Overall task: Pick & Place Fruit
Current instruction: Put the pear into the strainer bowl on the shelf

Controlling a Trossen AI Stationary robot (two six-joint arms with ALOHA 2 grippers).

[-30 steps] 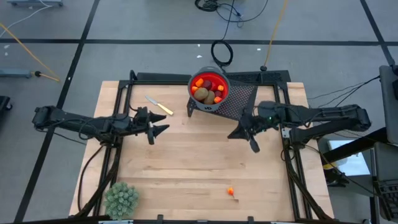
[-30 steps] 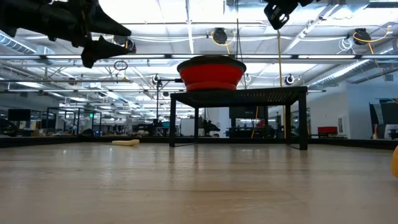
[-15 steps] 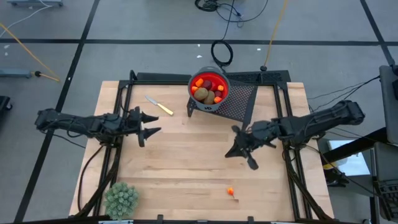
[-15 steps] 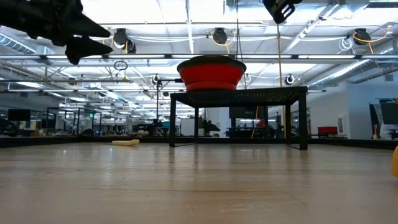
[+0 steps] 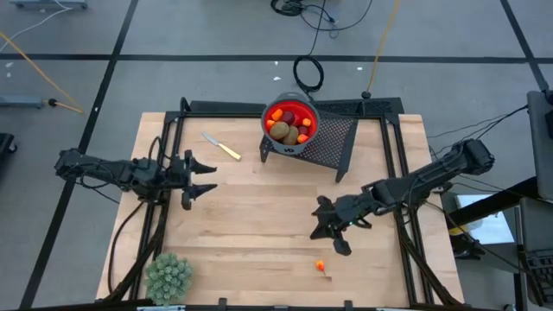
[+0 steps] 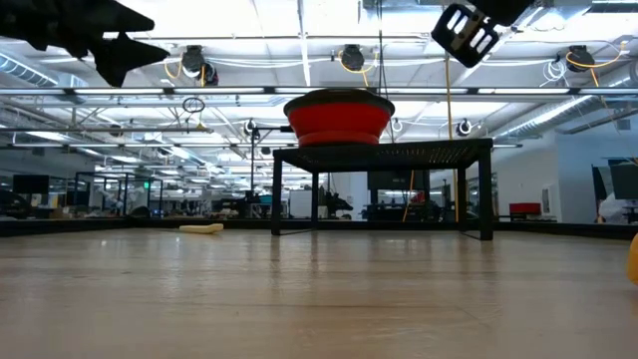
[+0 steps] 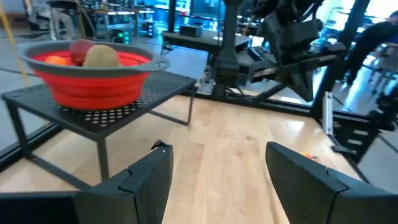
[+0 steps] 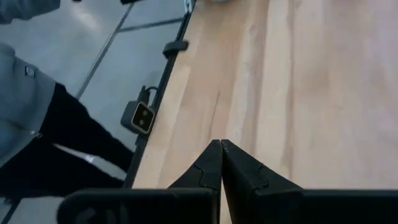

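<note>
Wooden planks make the bench (image 5: 259,225), seen from above with a grey floor around it. On the high view the right claw (image 5: 327,233) hangs over the bench with its jaws pressed together and nothing between them. One tiny orange piece (image 5: 320,265) lies on the wood just beside this claw, on the side toward the bench's near edge. The rest of the fruit (image 5: 289,126) sits in the red bowl (image 5: 304,113) on the black mesh stand (image 5: 333,142), well apart from this claw, toward the far edge. The left claw (image 5: 197,174) waits over the left part of the bench, spread wide and empty, with a yellow-handled knife (image 5: 221,146) near it.

On the low view both claws hang high above the wood, and the bowl stands between them.

On the left wrist view the dark fingers (image 7: 146,180) stand apart, with the bowl and stand beyond them.

On the right wrist view the fingertips (image 8: 211,163) meet over bare wood; a person's sleeve shows past the bench edge.

I judge the main risk is this: the orange piece is very small, so if the claw descends while clenched, or a little off its centre, it may push the piece away or close on nothing.
</note>
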